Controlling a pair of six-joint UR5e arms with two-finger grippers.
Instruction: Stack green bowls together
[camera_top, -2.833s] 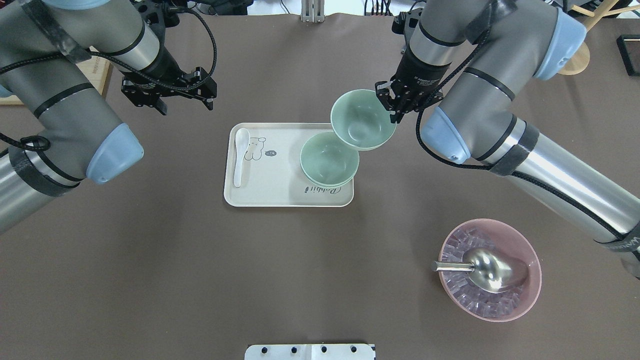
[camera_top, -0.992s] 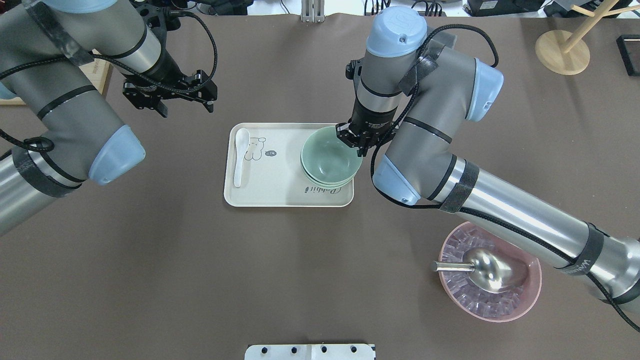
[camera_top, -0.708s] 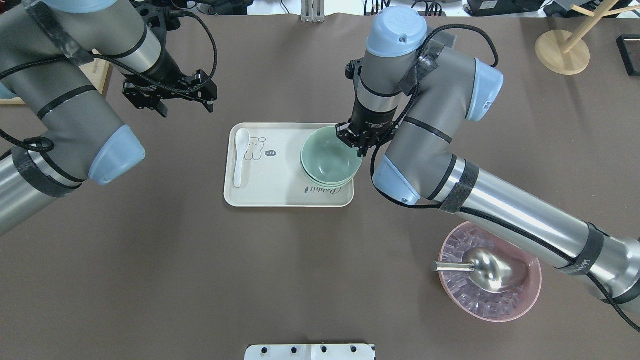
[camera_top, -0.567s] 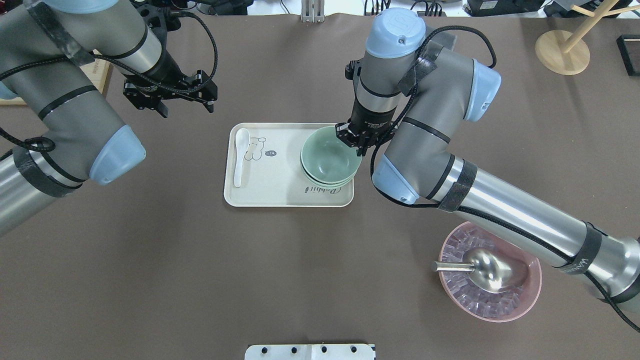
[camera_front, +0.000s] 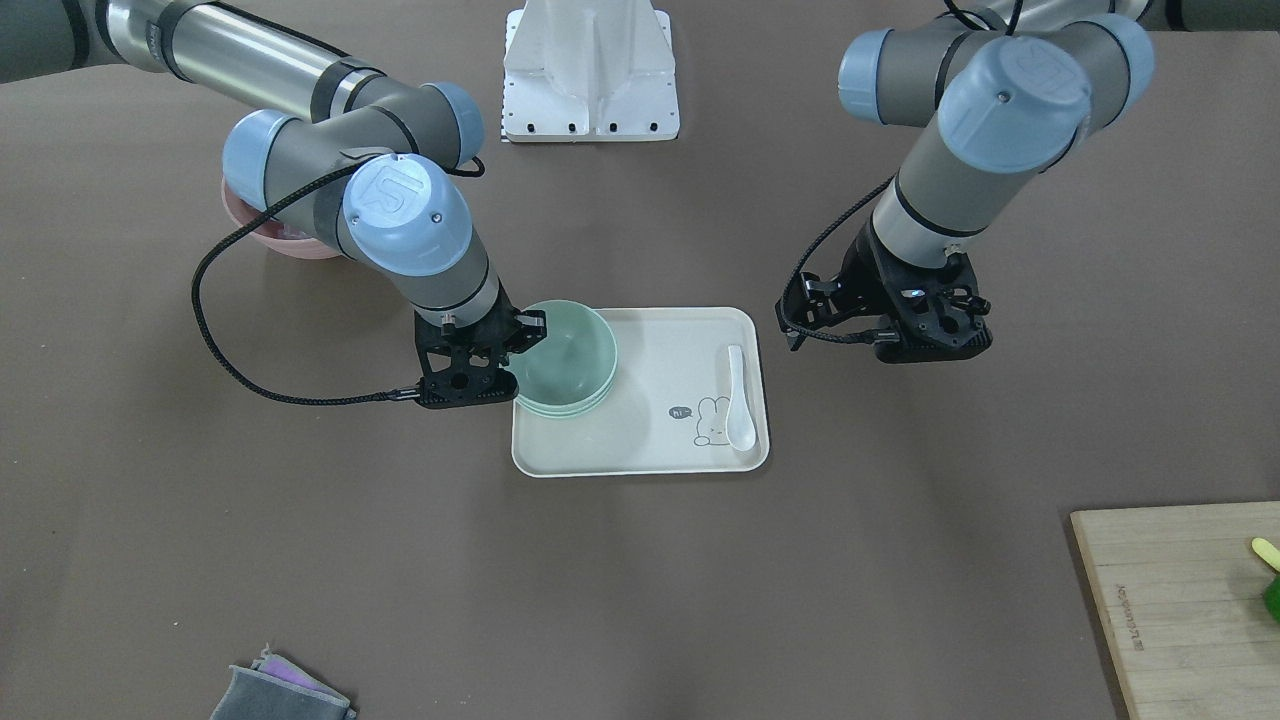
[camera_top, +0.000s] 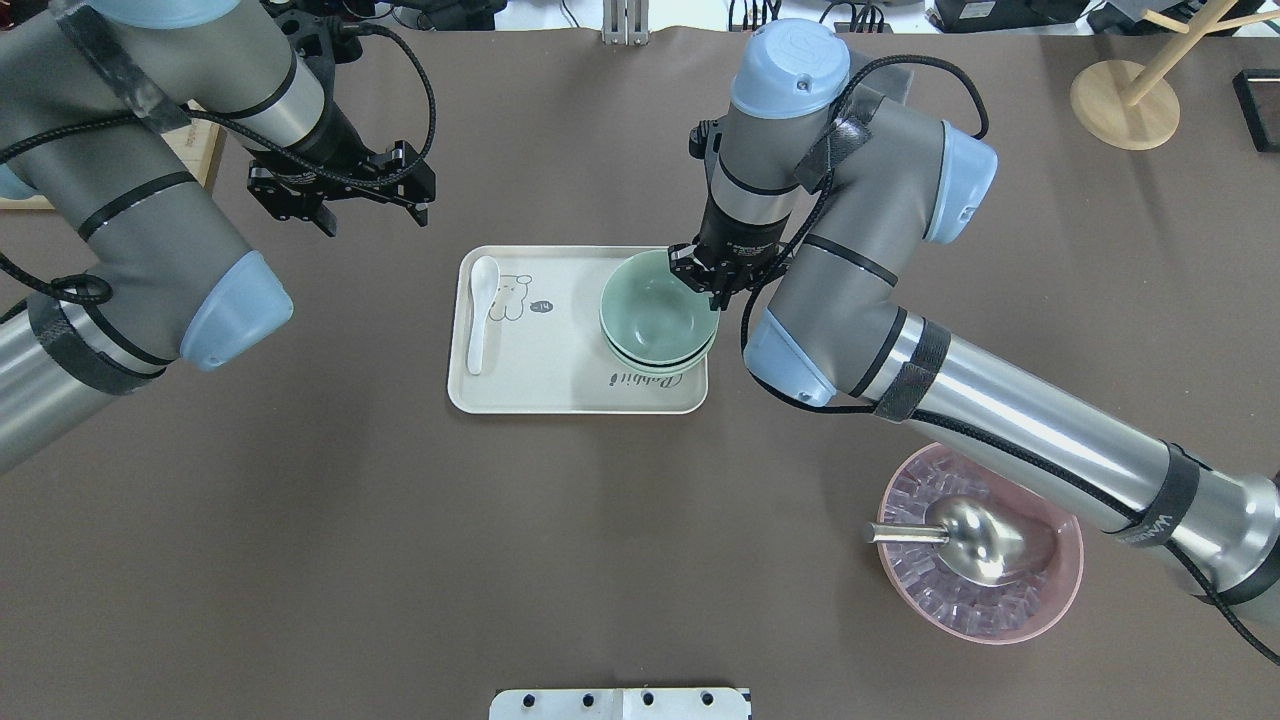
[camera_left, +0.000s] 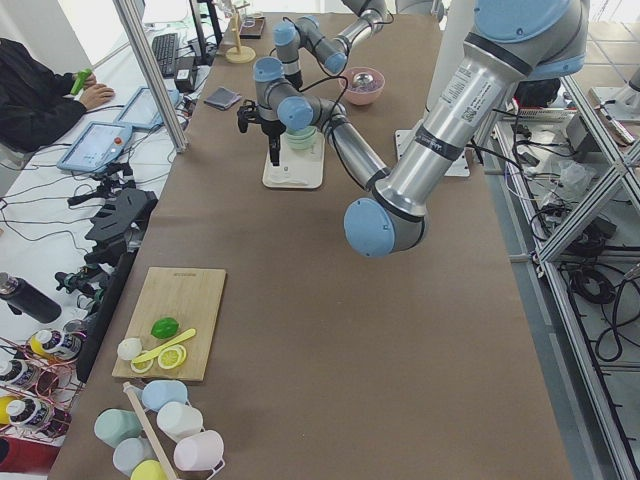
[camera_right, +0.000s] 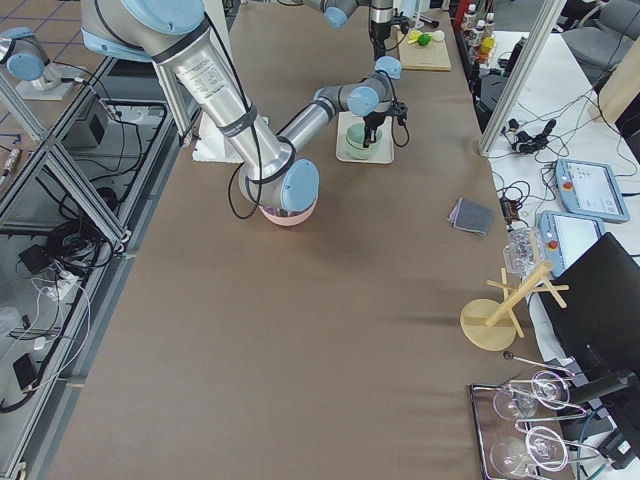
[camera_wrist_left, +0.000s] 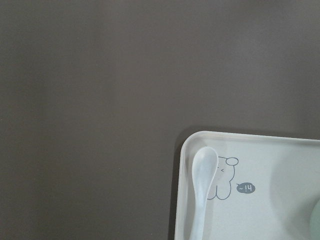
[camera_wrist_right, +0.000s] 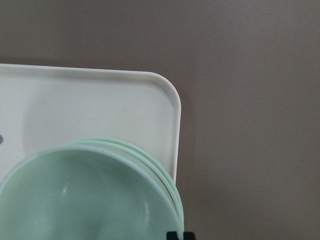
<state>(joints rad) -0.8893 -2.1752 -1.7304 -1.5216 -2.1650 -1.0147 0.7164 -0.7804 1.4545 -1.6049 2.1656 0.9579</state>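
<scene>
Three pale green bowls (camera_top: 658, 315) sit nested in one stack at the right end of a cream tray (camera_top: 560, 385). The stack also shows in the front view (camera_front: 565, 350) and the right wrist view (camera_wrist_right: 90, 200). My right gripper (camera_top: 712, 285) is shut on the far right rim of the top bowl, which rests in the other two. My left gripper (camera_top: 372, 213) hangs open and empty above the table, behind the tray's left end.
A white spoon (camera_top: 478, 320) lies on the tray's left side. A pink bowl (camera_top: 1060, 590) with a metal scoop (camera_top: 980, 540) stands at the front right. A wooden stand (camera_top: 1125, 105) is at the back right. A cutting board (camera_front: 1180, 600) and a folded cloth (camera_front: 280, 690) lie on the operators' side.
My right gripper has carried the third green bowl left and down from beside the tray onto the two stacked bowls. Over the last second it barely shifts. The left arm stays still.
</scene>
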